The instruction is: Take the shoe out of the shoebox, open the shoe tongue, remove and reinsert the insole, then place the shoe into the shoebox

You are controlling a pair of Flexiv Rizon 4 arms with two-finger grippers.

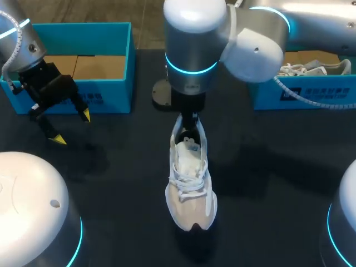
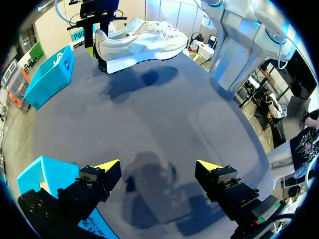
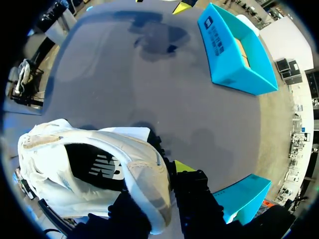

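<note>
Right hand (image 1: pixel 190 123) is over mid-desk, arm reaching in from the right. It's clamped on the heel of the white and beige lace-up sneaker (image 1: pixel 190 183). In the right wrist view one yellow-tipped finger (image 3: pixel 183 167) sits on the outside of the heel collar. The other finger is hidden, probably inside the shoe, so the grip looks two-sided but I can't see both contacts.

The sneaker is out of the box and sole-down, heel at the hand, toe pointing away from it towards the robot's side. In the left wrist view the sneaker (image 2: pixel 142 42) hangs clear of the dark desk (image 1: pixel 267 183) with its shadow below. Laces are tied and the tongue lies flat.

Left hand (image 1: pixel 71 127) is wide open and holding nothing. It hovers above the desk, just in front of the open teal cardboard shoebox (image 1: pixel 114 33) at the far left. Its yellow tips are well apart in its own wrist view (image 2: pixel 158 167), with bare desk beneath.

A second teal shoebox (image 1: pixel 311 97) is at the far right, with another pale shoe (image 1: pixel 311 68) lying inside it.
</note>
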